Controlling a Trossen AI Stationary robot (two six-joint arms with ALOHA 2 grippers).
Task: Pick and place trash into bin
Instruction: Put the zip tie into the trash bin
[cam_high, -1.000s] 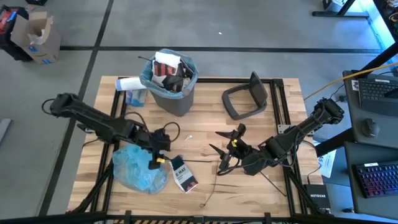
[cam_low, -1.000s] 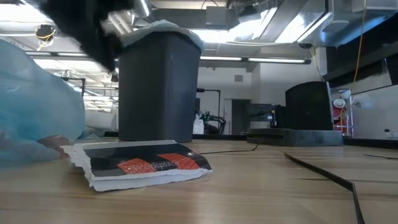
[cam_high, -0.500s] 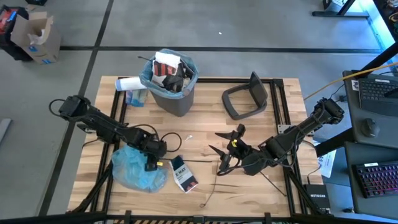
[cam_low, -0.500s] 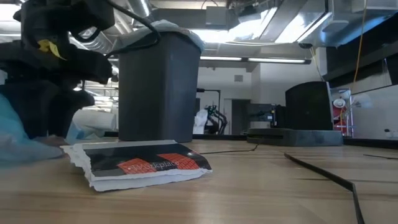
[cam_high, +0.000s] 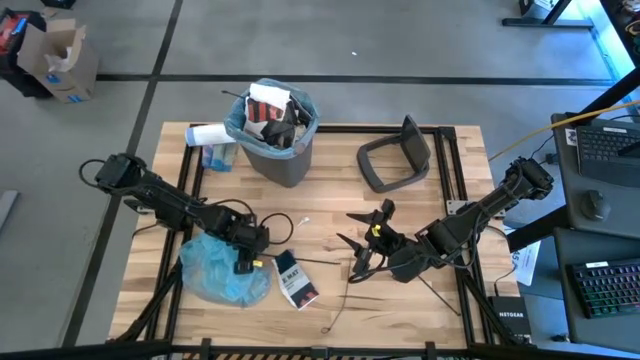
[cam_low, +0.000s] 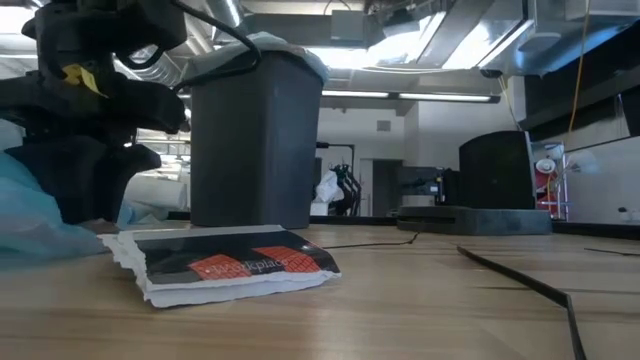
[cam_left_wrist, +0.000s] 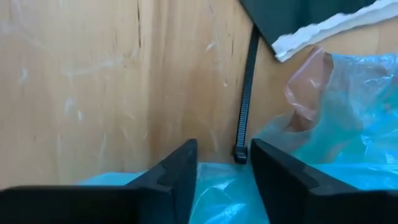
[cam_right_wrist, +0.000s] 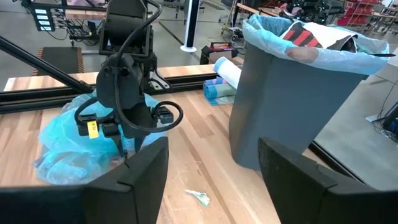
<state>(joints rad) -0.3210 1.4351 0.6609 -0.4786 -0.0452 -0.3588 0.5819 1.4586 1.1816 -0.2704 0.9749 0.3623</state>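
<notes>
Bin (cam_high: 277, 135) already stuffed; beside it remain blue bag (cam_high: 222, 272), which left gripper (cam_high: 244, 256) straddles part-open, and printed packet (cam_high: 295, 280); right gripper (cam_high: 362, 248) open, idle.

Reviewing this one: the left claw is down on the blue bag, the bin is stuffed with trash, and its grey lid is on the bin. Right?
Not quite. The lid is off, lying on the table beside the bin, as the high view shows. The left claw is indeed down on the blue bag, and the bin is stuffed with trash.

Change noted: my left gripper (cam_high: 243, 262) has dropped from above onto the blue bag (cam_high: 215, 274), fingers (cam_left_wrist: 177, 180) now straddling its film.
</notes>
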